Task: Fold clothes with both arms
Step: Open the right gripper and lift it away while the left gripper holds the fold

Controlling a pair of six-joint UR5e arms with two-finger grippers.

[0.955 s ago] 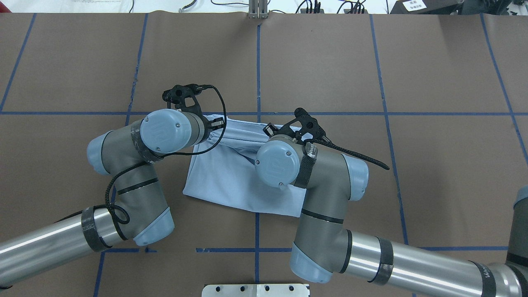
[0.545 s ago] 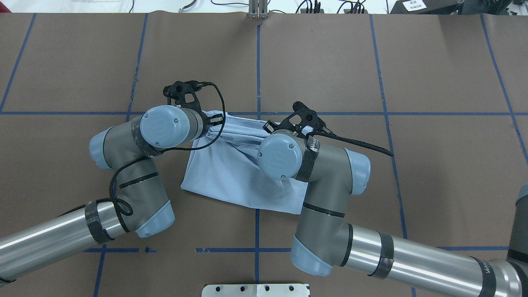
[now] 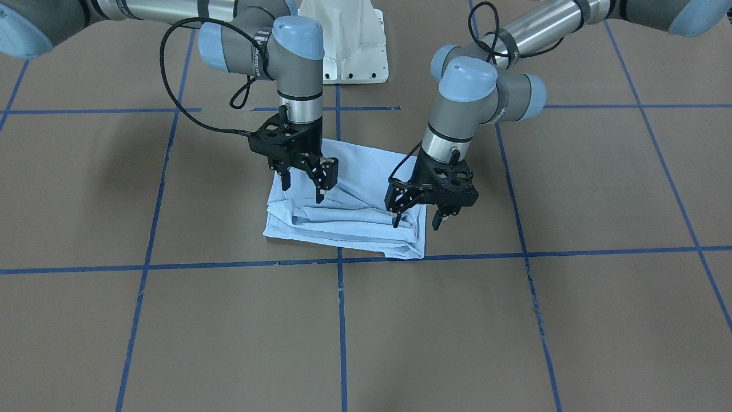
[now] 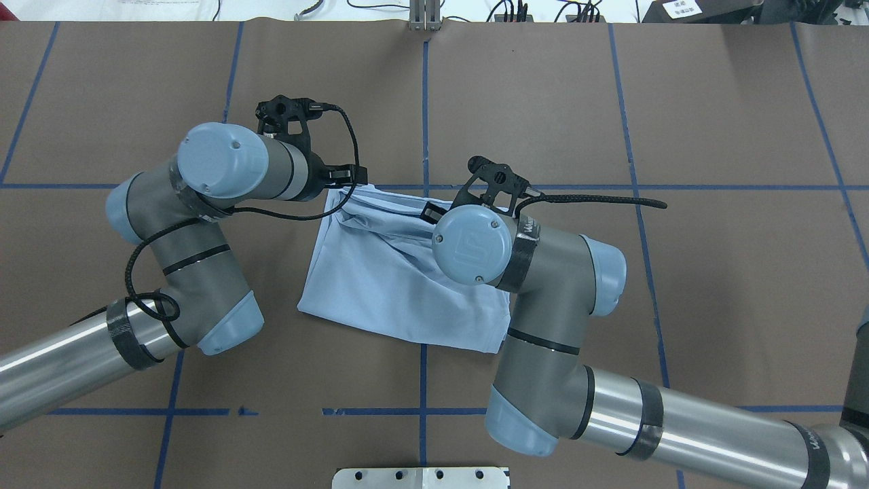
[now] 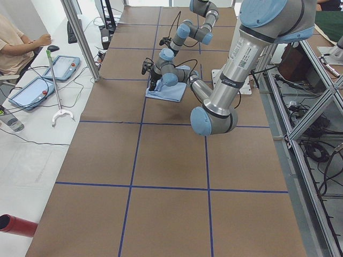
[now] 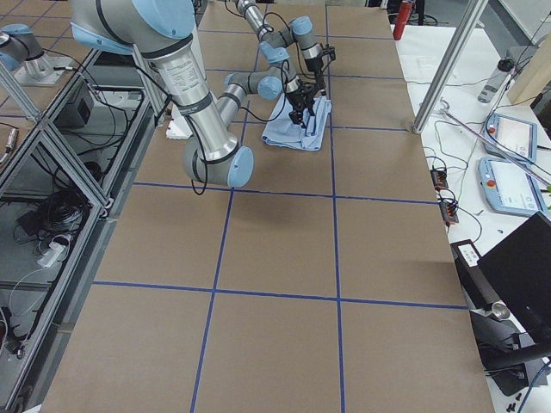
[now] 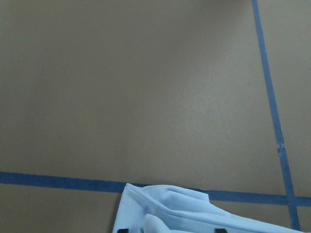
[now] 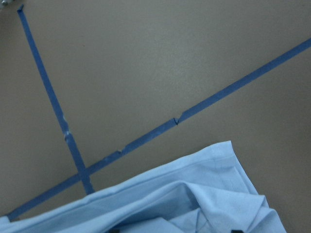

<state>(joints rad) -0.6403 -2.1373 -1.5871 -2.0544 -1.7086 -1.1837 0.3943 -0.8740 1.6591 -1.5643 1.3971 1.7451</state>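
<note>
Folded into a rumpled rectangle, a light blue T-shirt (image 3: 354,214) lies at the middle of the brown table (image 3: 171,332). Its far edge, the one away from the robot, meets a blue tape line (image 3: 200,266). The left gripper (image 3: 416,224) hangs just above the end of the shirt on the robot's left. Its jaws are spread wide and empty, one finger over the cloth and the other out past its edge. The right gripper (image 3: 302,193) hovers over the opposite end, likewise wide open and holding nothing. The robot's white pedestal (image 3: 349,48) stands on the near side.
</note>
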